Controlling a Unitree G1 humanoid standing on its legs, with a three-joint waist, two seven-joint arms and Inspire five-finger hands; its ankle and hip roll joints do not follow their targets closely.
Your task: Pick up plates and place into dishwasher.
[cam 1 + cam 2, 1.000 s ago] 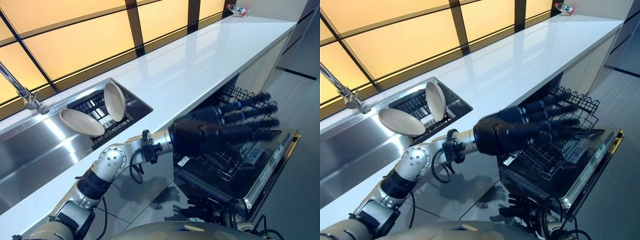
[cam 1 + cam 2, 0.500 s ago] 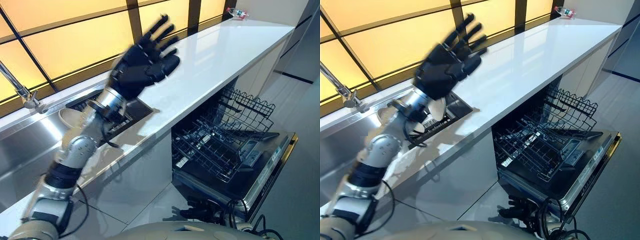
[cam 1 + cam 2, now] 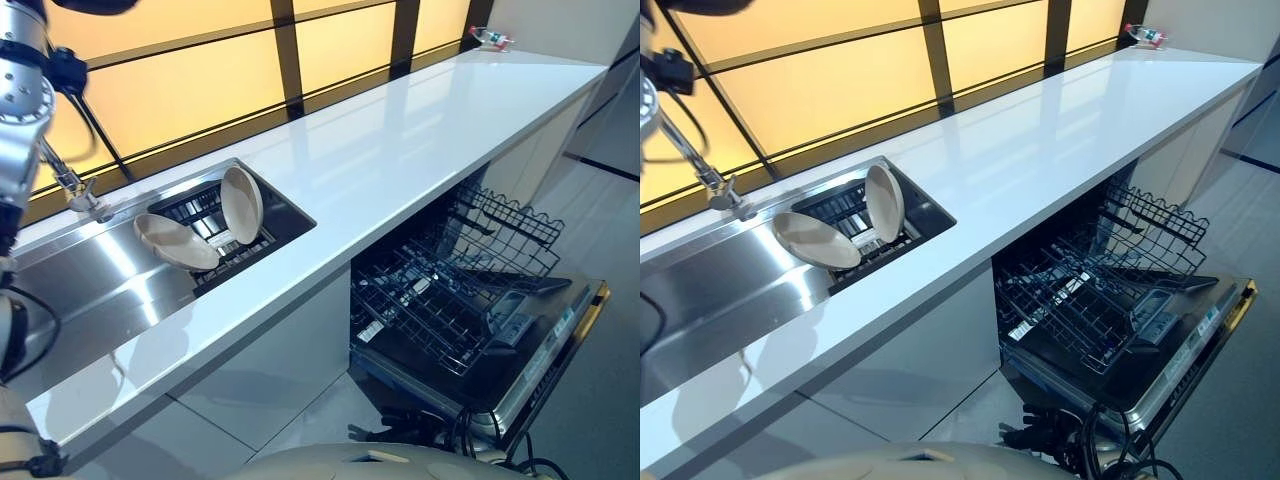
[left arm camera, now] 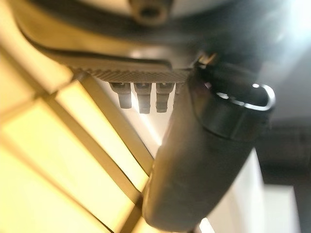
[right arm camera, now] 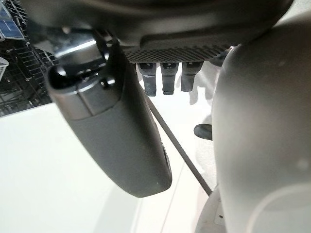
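Note:
Two beige plates stand in a dark rack inside the sink: one upright plate (image 3: 241,204) and one tilted plate (image 3: 176,242) leaning to its left. The dishwasher (image 3: 470,340) under the counter is open, its wire rack (image 3: 440,290) pulled out over the lowered door and holding no plates. My left arm is raised at the far upper left, its dark hand (image 3: 95,4) high above the sink and away from the plates. That left hand (image 4: 204,155) is open and holds nothing, with the lit window behind it. My right hand (image 5: 116,131) is open and holds nothing, above the floor.
A long white countertop (image 3: 400,130) runs from the steel sink (image 3: 90,290) to the far wall. A faucet (image 3: 75,185) stands behind the sink. A small object (image 3: 490,38) lies at the counter's far end. The dishwasher door (image 3: 545,350) juts out over the tiled floor.
My left arm swung from over the dishwasher rack up past the sink to the upper left, hand open throughout. The plates did not move.

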